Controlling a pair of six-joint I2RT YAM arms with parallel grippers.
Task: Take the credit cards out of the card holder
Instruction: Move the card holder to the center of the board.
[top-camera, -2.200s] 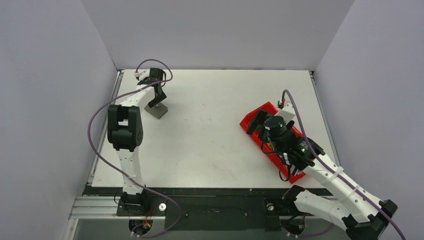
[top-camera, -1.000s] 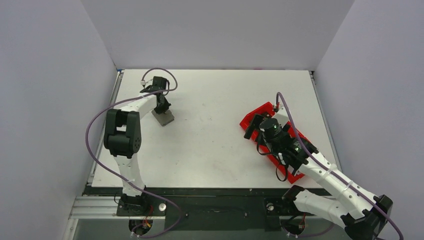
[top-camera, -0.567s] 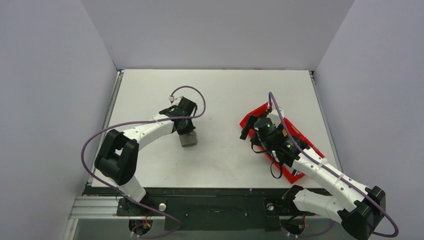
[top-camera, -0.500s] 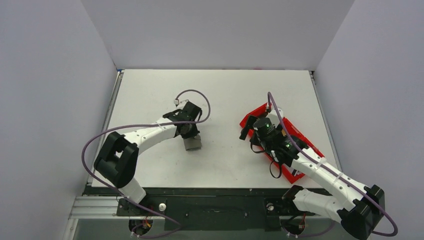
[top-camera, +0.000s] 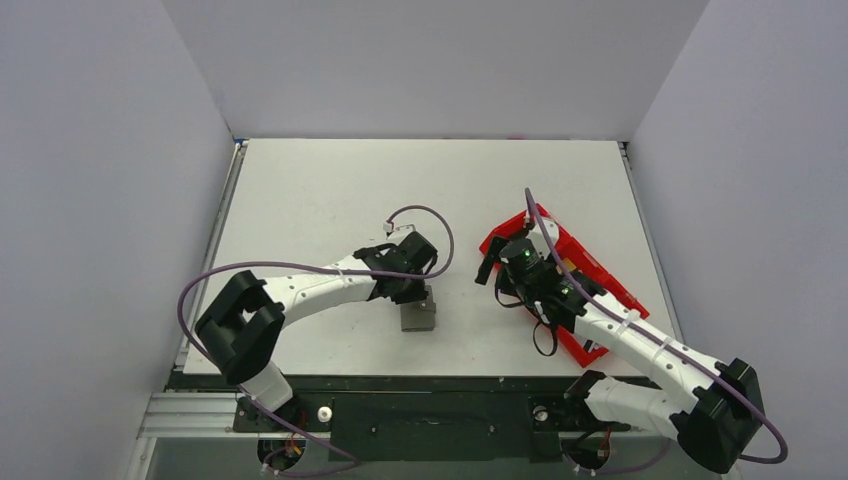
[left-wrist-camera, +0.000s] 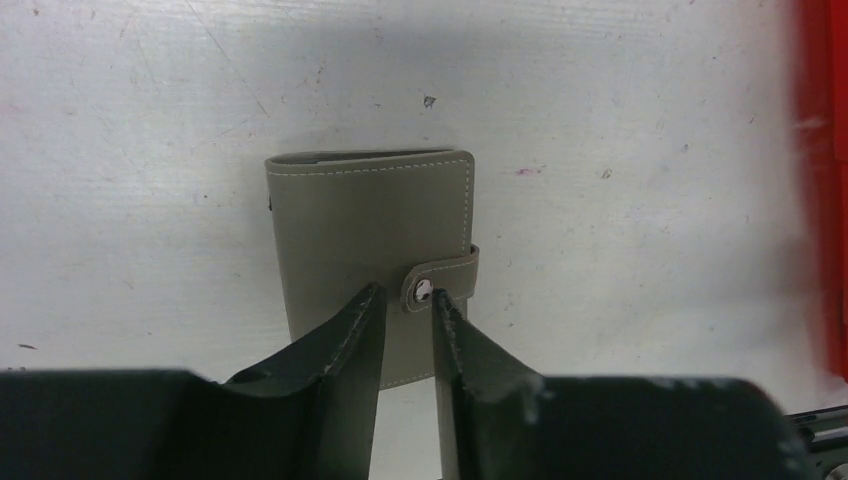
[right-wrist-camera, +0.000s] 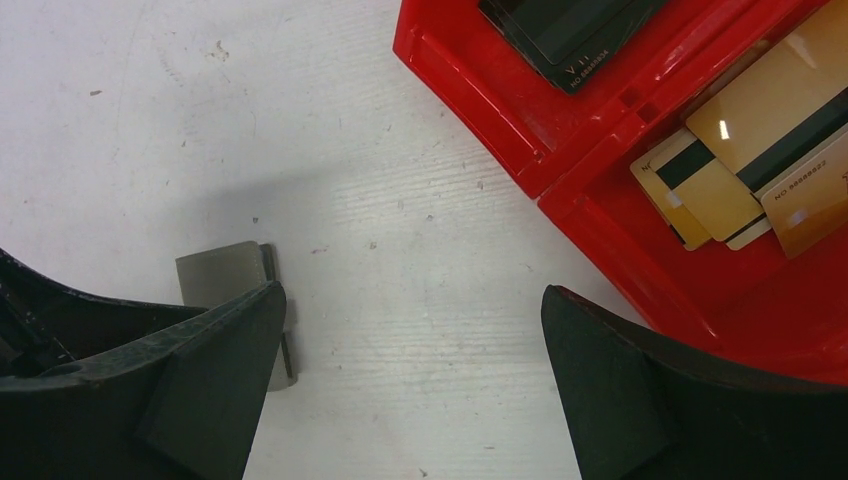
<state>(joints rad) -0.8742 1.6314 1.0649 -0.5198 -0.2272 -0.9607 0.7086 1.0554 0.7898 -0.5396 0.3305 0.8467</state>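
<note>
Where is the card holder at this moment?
In the top view the card holder lies near the front centre of the table, at the left claw, left of the red tray.

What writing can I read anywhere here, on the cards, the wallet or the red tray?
"NO", followed by digits too blurred to read: on a gold card in the red tray.
"NO" and more unreadable small print: on the black card there.
The card holder shows no writing.

Both are the same deal: left arm (top-camera: 320, 285) and right arm (top-camera: 645, 345) have white shells with chunky black joints, a loose purple cable (top-camera: 290, 266) trailing along each, and matte black, slightly scuffed fingers (left-wrist-camera: 340, 350).
</note>
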